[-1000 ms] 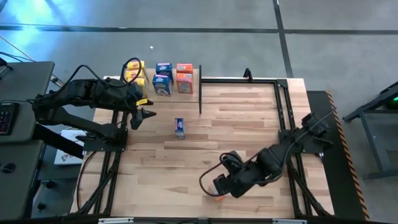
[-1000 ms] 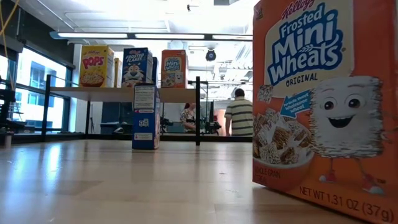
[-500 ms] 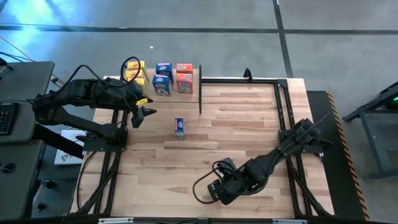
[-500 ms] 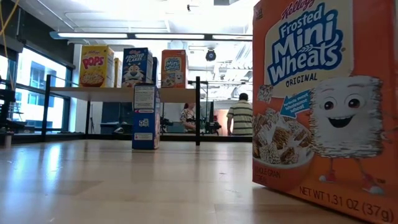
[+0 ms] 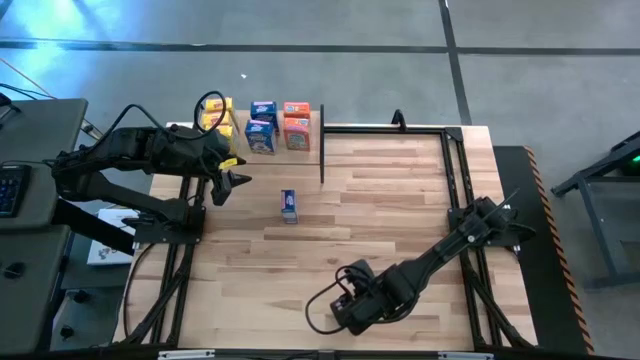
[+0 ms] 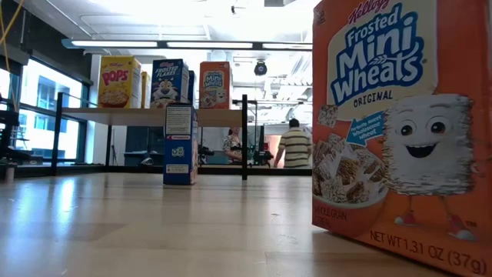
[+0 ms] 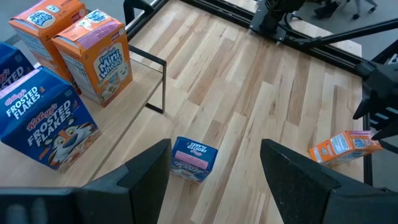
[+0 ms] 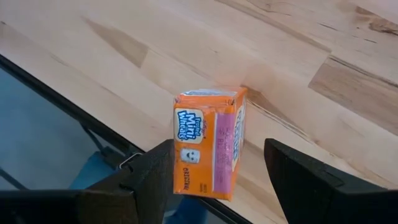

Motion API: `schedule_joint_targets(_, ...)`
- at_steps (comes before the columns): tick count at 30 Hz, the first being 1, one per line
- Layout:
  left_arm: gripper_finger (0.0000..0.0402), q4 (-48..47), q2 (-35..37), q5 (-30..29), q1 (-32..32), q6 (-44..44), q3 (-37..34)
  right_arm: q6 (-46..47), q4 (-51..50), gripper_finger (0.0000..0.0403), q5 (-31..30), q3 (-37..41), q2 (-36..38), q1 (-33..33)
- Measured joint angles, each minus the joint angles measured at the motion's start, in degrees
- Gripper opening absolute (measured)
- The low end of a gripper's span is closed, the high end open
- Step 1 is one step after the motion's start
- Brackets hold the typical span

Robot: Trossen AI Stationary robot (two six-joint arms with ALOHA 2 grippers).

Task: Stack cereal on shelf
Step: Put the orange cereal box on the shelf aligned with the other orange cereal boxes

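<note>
Cardboard is making up the orange cereal box (image 8: 209, 143) standing upright at the near edge of the desk (image 5: 400, 220), well apart from the shelf (image 6: 154, 115), so it is likely handling as light, stiff and easily dented or tipped, best taken across its two narrow side faces near mid-height. The right tool (image 8: 214, 177) is hovering just short of this box with jaws spread wider than it and holding nothing. The left tool (image 7: 214, 168) is waiting open and empty near the shelf, facing the blue box (image 7: 193, 158) standing alone beside it.
</note>
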State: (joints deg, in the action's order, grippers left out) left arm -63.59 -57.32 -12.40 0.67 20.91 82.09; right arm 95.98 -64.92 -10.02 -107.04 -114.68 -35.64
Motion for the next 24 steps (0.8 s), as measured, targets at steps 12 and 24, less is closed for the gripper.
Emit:
schedule_joint_targets(12,0.0239,0.0,0.0,-0.2,0.0,0.0,0.0,0.6,1.2,0.0240,-1.4,0.0,-0.6,-1.6)
schedule_joint_targets(24,0.0239,0.0,0.0,-0.2,0.0,0.1,0.0,-4.8,0.4,0.0240,1.7,0.0,-0.7,-1.4)
